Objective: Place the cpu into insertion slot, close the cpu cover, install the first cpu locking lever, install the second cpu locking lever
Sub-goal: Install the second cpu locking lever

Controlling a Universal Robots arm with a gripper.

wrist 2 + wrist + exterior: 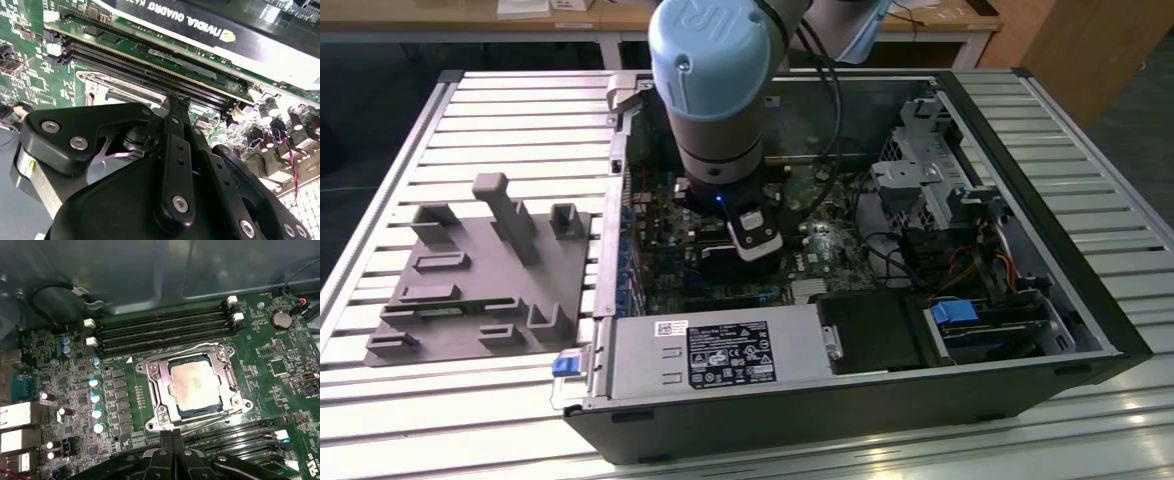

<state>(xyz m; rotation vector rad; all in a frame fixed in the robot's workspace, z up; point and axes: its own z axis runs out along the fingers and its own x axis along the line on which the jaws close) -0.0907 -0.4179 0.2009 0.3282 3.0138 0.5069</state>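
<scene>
One arm [710, 90] stands upright over the open case [854, 400] in the exterior view, wrist down at the board. In the second wrist view the fingers [176, 102] are pressed together, empty, beside the memory slots [150, 75]. In the first wrist view the cpu [194, 385] sits in the slot [186, 412], the cover [160, 390] flat around it, fingertips just off its edge.

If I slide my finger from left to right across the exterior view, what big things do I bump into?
Grey holder block → silver power supply box → robot arm with its gripper down over the green circuit board → metal drive cage.
</scene>
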